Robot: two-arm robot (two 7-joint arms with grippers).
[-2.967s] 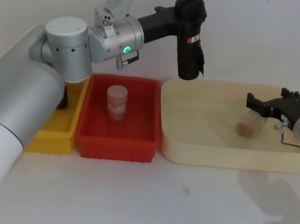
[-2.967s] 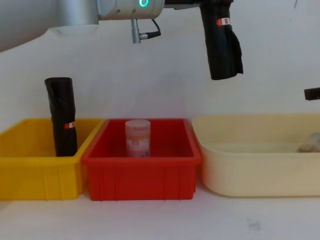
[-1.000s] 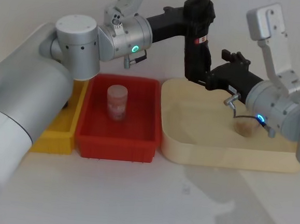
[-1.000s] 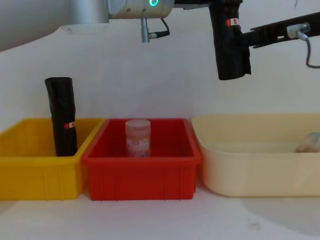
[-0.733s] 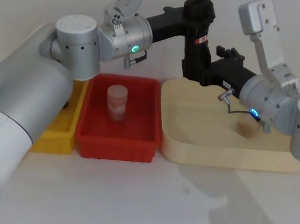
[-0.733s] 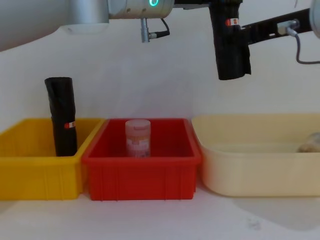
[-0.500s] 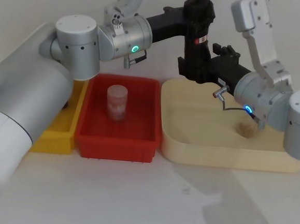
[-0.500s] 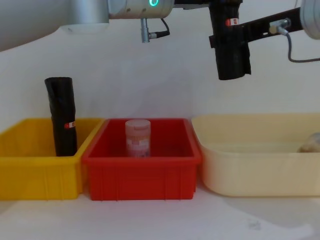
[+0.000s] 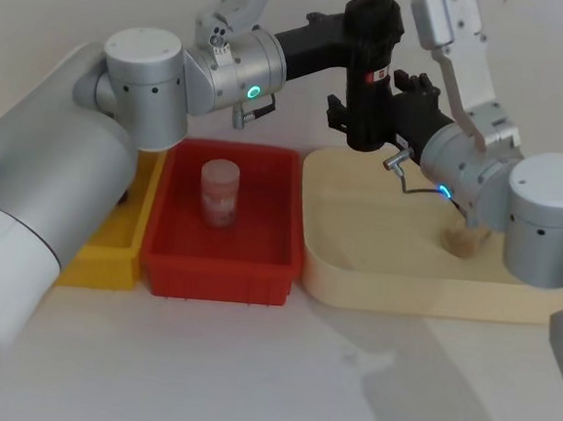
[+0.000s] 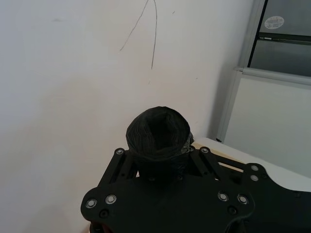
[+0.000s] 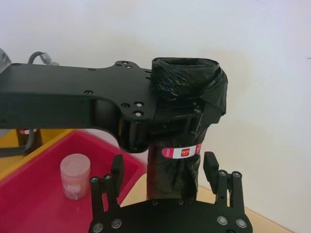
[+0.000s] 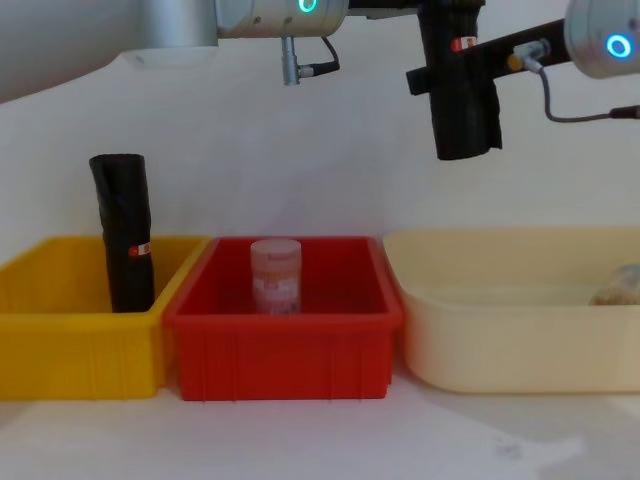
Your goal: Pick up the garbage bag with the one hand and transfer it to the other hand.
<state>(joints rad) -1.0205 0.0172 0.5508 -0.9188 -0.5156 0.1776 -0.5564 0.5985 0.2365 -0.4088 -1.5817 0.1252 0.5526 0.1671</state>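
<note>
We see both arms built of silver-grey rounded joint housings with small screw holes, the left arm [image 9: 136, 82] carrying a teal-green glowing ring, the right arm [image 9: 516, 205] a blue one plus a thin grey cable. Each ends in a flat matte-black gripper plate studded with silver screws; the right gripper [image 11: 165, 172] has slim black fingers.

garbage bag [image 9: 371, 81]: thin black plastic film, crinkled, faintly shiny, with a paper-like band
left gripper [image 11: 146, 127]: matt black, smooth plates with small metal screws
right gripper [image 11: 165, 172]: matt black
red bin [image 9: 176, 251]: glossy moulded plastic
cream tub [image 9: 326, 263]: smooth, satin plastic
yellow bin [image 12: 60, 345]: glossy plastic
arm housings [image 9: 135, 87]: smooth silver-grey, matt sheen
</note>
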